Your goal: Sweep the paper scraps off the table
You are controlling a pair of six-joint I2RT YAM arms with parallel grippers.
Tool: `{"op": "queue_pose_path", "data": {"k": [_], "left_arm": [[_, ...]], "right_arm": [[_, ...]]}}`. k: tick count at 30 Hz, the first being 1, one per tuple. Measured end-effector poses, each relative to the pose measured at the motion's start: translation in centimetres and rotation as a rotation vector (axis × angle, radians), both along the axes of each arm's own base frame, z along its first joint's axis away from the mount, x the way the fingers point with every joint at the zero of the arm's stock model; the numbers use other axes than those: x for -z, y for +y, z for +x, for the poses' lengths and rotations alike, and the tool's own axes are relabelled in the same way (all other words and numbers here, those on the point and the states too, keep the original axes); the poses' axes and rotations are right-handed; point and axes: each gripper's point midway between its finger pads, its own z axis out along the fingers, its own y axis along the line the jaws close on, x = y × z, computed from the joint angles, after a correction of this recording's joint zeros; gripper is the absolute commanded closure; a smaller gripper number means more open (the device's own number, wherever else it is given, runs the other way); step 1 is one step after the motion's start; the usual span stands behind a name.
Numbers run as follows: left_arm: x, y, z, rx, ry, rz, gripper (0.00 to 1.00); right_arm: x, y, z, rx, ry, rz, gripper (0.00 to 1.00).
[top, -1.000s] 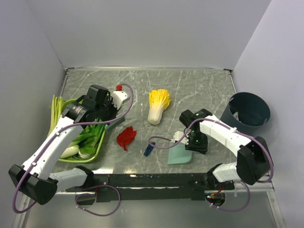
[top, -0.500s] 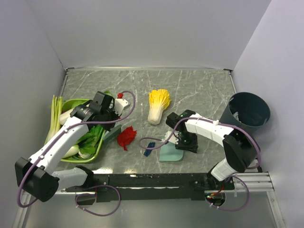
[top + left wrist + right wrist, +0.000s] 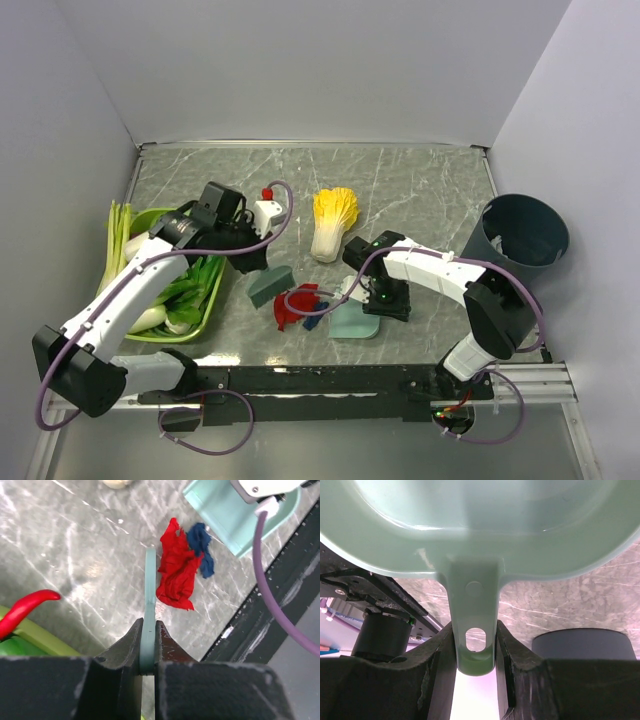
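A crumpled red paper scrap (image 3: 293, 303) and a small dark blue scrap (image 3: 315, 320) lie together on the marble table (image 3: 420, 190), against the left side of a pale green dustpan (image 3: 355, 322). My left gripper (image 3: 257, 268) is shut on a teal scraper (image 3: 270, 285) whose blade stands just left of the red scrap. In the left wrist view the scraper (image 3: 149, 595) is edge-on beside the red scrap (image 3: 177, 572) and blue scrap (image 3: 202, 555). My right gripper (image 3: 373, 302) is shut on the dustpan's handle (image 3: 472, 640).
A napa cabbage (image 3: 333, 222) lies behind the dustpan. A green vegetable tray (image 3: 215, 300) with greens is at the left, with a red chili (image 3: 25, 610) by its rim. A dark bin (image 3: 520, 232) stands at the right edge. The black arm rail (image 3: 320, 380) runs along the near edge.
My left gripper has swept the scraper right and nearer, pushing the red scrap up to the blue scrap and the dustpan. My right gripper has slid the dustpan left.
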Motion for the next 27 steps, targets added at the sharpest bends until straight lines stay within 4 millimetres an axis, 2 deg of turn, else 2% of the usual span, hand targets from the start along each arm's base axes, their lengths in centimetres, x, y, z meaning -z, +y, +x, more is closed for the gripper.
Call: {"op": "queue_pose_path", "data": {"k": [2,7,11,14,20,27], "left_arm": [[0.0,0.4,0.4,-0.023,-0.013,0.017,0.99],[0.4,3.2,1.6,-0.151,-0.060,0.122,0.99],[1.0,5.2,1.1,-0.213,-0.055,0.173,0.99],[2.2,5.8,0.2,-0.214,-0.021,0.203,0.99],[4.1,5.2,-0.9,-0.168,0.083,0.218,0.99],[5.1,2.2,-0.5,-0.089,0.125,0.170,0.99]], "right_arm": [[0.0,0.0,0.0,0.000,0.000,0.000,1.00],[0.1,-0.1,-0.1,0.000,0.001,-0.001,1.00],[0.2,-0.1,-0.3,0.003,0.008,-0.002,1.00],[0.3,-0.1,-0.3,0.007,0.010,-0.002,1.00],[0.4,-0.2,-0.4,0.007,0.009,-0.004,1.00],[0.4,-0.2,-0.3,0.005,0.009,-0.009,1.00]]}}
